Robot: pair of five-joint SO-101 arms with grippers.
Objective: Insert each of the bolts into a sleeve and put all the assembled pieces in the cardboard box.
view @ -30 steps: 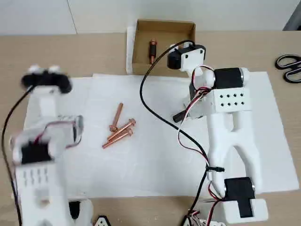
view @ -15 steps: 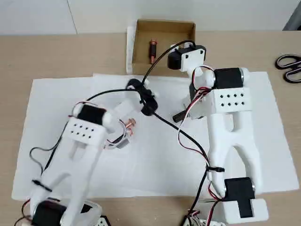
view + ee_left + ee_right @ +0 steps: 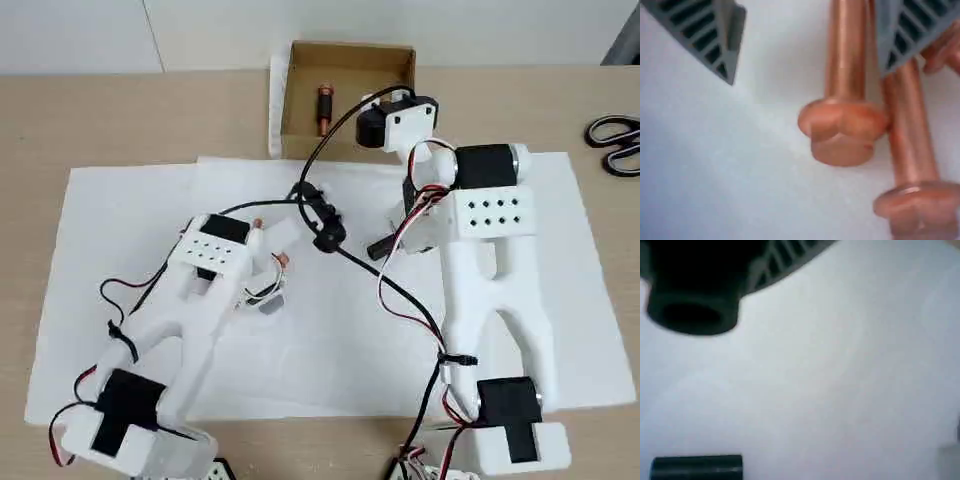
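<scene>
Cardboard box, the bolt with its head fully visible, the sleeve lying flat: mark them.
Cardboard box (image 3: 350,49): high view, far rim.
Bolt (image 3: 842,126): left wrist view, head.
Sleeve (image 3: 697,467): right wrist view, its side.

Workbench, likely lab: wooden table (image 3: 120,120), white sheet (image 3: 330,350), scissors (image 3: 612,142).

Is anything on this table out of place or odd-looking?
Nothing looks spilled or broken. The one stray item is a pair of scissors at the right edge of the table, off the white sheet and far from the cardboard box. It seems to have no part in the job.
</scene>
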